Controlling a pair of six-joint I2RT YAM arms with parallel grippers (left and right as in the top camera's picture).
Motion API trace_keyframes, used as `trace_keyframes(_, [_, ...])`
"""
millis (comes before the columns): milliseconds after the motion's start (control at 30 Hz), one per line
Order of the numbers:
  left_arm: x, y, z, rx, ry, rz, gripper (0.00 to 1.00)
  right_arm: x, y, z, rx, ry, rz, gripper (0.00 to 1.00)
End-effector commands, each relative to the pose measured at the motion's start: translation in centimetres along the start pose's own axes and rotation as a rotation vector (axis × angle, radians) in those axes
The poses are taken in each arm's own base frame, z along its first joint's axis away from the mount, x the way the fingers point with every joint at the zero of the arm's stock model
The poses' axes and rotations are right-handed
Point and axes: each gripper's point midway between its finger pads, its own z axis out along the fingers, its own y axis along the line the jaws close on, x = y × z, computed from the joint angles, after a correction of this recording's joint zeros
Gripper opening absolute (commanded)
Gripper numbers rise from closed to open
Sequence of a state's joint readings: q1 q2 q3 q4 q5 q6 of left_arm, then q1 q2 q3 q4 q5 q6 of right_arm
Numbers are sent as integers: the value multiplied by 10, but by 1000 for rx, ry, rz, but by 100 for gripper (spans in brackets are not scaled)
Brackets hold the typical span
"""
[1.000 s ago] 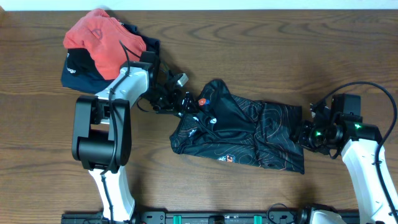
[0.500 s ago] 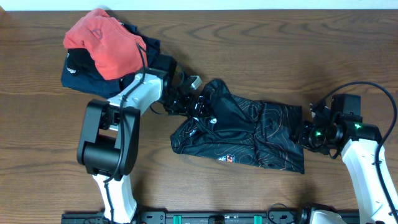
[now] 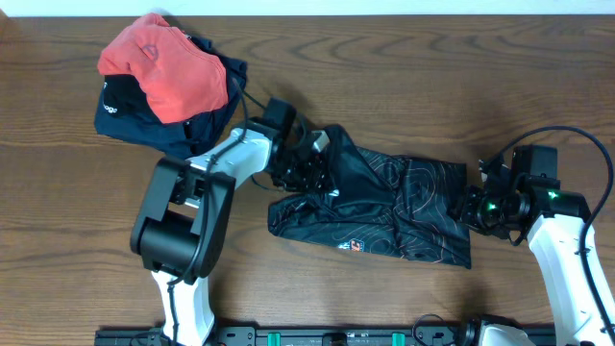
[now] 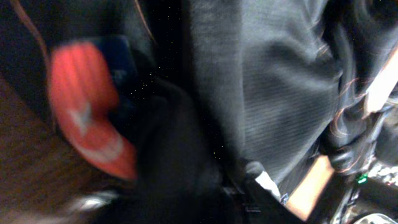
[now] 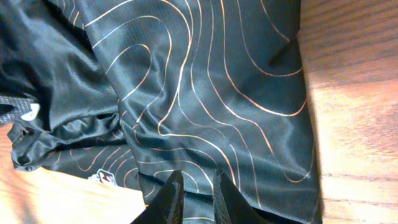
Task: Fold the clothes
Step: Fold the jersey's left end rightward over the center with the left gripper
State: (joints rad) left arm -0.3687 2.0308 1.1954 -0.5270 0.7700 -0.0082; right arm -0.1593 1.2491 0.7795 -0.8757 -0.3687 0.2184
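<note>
Overhead first: the left claw [image 3: 312,171] is buried in the bunched left end of the black jersey [image 3: 404,207], touching cloth, though I cannot tell whether it is gripping or released. The right claw [image 3: 471,207] sits at the jersey's right edge. The jersey lies mid-table, long axis left to right and dipping slightly toward the right, crumpled at the left and flatter at the right. Bare table [image 3: 432,86] lies above and below it, with the coral-red garment [image 3: 163,62] on the navy garment [image 3: 125,115] at the far left corner. Left wrist view: blurred, dark ribbed fabric filling the frame and a red patch [image 4: 87,106] at the left, fingers unreadable. Right wrist view: the two fingers stand nearly together, empty above the jersey, orange contour lines spreading away, wood beside the right edge.
</note>
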Motion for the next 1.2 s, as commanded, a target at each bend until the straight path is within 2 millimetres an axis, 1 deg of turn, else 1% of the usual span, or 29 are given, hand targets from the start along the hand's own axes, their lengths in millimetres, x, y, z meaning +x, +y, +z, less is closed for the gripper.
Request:
trace_keyframes(0, [32,41,20,-121,99,-92,14,-5,2,-6,-4,-21,-10,16])
trace_keyframes(33, [33,43,18,-126,103,-102,8,-5,2,-6,-3,-19,-9,16])
trace_keyframes(67, [34,45,16,-138,108,-119,6,-4,2,-6,-3,-18,-9,16])
trace_keyframes(167, [36,54,-1,-212,124,-181,6,-5,1,-6,-2,-19,-9,15])
trace_keyframes(267, [34,56,-28,-315,127,-194,6,-10,0,-7,1,-40,-8,15])
trace_keyframes(300, [31,55,-41,-352,115,-190,6,-13,-1,-8,0,-53,3,15])
trace_keyframes(367, [22,47,-62,-390,82,-175,6,-19,-3,-10,-6,-77,32,16])
trace_keyframes(467, [8,27,-91,-409,20,-140,6,-25,-3,-13,-39,-98,54,16])
trace_keyframes(533, [2,13,-103,-406,-13,-140,6,-27,-6,-14,-42,-103,65,16])
trace_keyframes(633, [-4,-11,-112,-393,-64,-189,6,-28,-8,-15,-40,-106,75,16])
trace_keyframes(733, [-5,-40,-107,-367,-102,-218,6,-28,-8,-15,-39,-107,76,15])
trace_keyframes(800, [-5,-61,-95,-351,-113,-225,6,-28,-8,-15,-39,-107,76,16])
trace_keyframes(867, [-5,-83,-78,-340,-124,-208,6,-28,-8,-15,-39,-107,76,15])
trace_keyframes(967, [-2,-104,-58,-359,-147,-222,6,-28,-8,-15,-39,-106,76,16])
trace_keyframes(1067, [-1,-128,-38,-353,-178,-190,6,-28,-8,-15,-39,-106,76,16])
trace_keyframes(1167, [1,-151,-23,-327,-201,-166,6,-28,-8,-15,-39,-107,75,16])
